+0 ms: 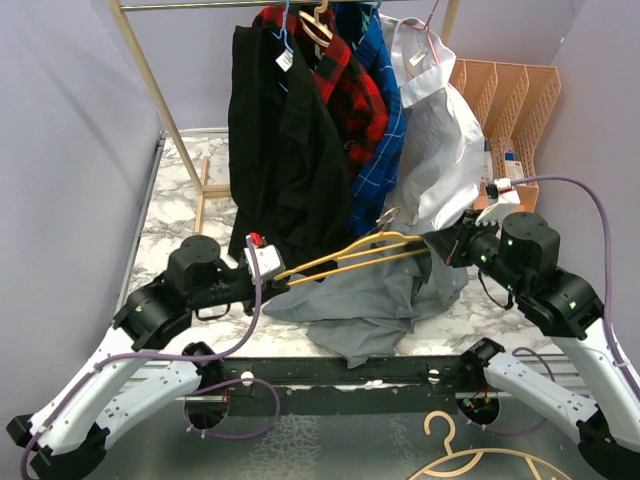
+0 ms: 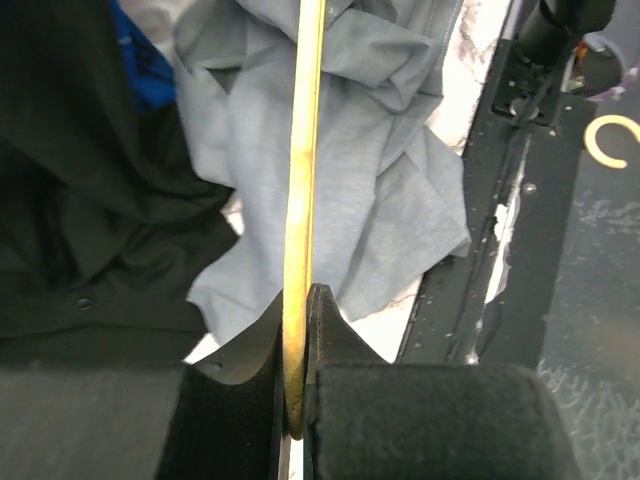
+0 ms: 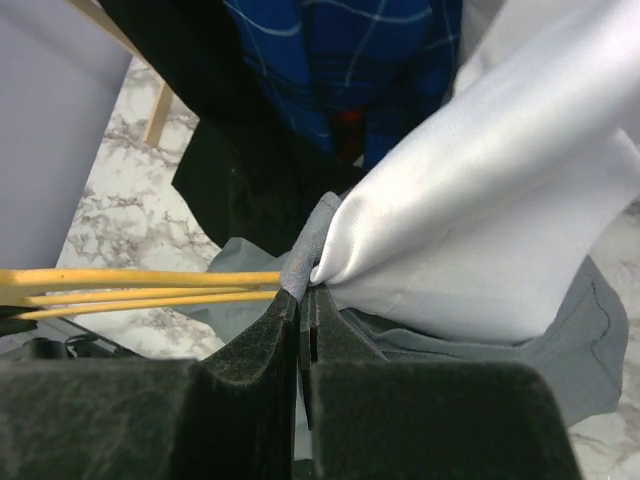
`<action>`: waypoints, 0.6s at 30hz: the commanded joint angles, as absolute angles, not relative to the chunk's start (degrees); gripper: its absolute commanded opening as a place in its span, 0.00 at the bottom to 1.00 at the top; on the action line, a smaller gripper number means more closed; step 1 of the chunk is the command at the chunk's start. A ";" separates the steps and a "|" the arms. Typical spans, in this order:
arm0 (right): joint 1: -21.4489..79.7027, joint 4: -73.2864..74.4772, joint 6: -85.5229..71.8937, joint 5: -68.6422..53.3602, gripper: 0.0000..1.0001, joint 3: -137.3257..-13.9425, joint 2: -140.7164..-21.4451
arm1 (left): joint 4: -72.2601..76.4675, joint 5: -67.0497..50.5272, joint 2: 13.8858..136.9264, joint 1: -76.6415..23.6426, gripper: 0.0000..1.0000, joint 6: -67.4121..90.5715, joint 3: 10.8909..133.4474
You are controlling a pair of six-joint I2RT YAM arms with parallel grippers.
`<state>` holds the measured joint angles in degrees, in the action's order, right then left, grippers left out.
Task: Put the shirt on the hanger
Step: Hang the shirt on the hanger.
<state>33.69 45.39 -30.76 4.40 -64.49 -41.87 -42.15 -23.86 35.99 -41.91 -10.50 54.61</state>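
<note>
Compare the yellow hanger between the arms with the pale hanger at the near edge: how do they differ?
The yellow hanger is thin, straight-barred and held off the table, clamped in the left gripper. The pale hanger has curved shoulders and lies flat, untouched. Both have a hook.

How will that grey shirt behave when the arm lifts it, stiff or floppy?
Probably floppy: the shirt lies crumpled in soft folds on the table. Likely light too: the cloth looks thin where the right gripper pinches a small fold. It may sag and drag rather than rise whole, unlike the rigid-looking hanger.
</note>
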 commanded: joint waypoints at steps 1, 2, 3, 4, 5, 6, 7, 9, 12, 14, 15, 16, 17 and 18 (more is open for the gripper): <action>34.00 46.85 -36.85 8.57 0.01 -62.01 -37.92 | -25.87 -35.65 36.50 -40.28 0.00 0.32 48.25; 34.01 46.92 -37.83 9.40 0.01 -61.52 -36.51 | -23.39 -37.97 36.18 -40.17 0.00 2.09 46.36; 34.01 46.64 -38.86 10.07 0.01 -60.86 -35.44 | -19.94 -39.28 35.15 -40.10 0.00 4.40 43.86; 34.01 46.00 -39.67 10.25 0.01 -60.11 -34.51 | -16.47 -39.62 33.77 -40.14 0.00 6.88 41.35; 33.97 45.31 -40.47 9.97 0.01 -59.26 -34.02 | -12.69 -39.05 32.35 -40.12 0.00 9.26 38.80; 33.94 44.83 -41.45 9.54 0.01 -58.70 -33.78 | -9.34 -38.24 30.92 -40.08 0.00 11.19 36.31; 34.00 44.67 -42.40 9.31 0.01 -58.29 -33.97 | -6.63 -37.50 29.80 -39.96 0.00 12.80 34.22; 34.01 44.56 -45.09 8.81 0.01 -57.68 -34.42 | -2.29 -37.27 28.43 -39.63 0.00 15.53 30.35; 34.01 41.81 -49.02 7.65 0.01 -55.64 -33.71 | 4.71 -37.80 26.92 -39.10 0.00 21.31 25.93; 34.01 41.00 -51.26 8.68 0.01 -55.52 -32.97 | 7.26 -37.49 26.74 -38.63 0.00 23.58 24.32; 34.01 41.90 -52.09 10.02 0.01 -56.11 -32.76 | 6.91 -37.23 27.12 -38.52 0.00 23.44 24.52; 34.01 43.04 -52.18 11.33 0.03 -56.91 -32.64 | 5.72 -36.76 27.59 -38.48 0.00 22.56 25.24; 33.97 44.51 -51.57 12.08 0.10 -57.89 -32.91 | 4.32 -36.89 27.95 -38.49 0.00 21.34 25.98; 34.01 45.62 -50.36 12.21 0.22 -58.84 -33.51 | 2.72 -37.14 28.14 -38.50 0.00 20.03 26.73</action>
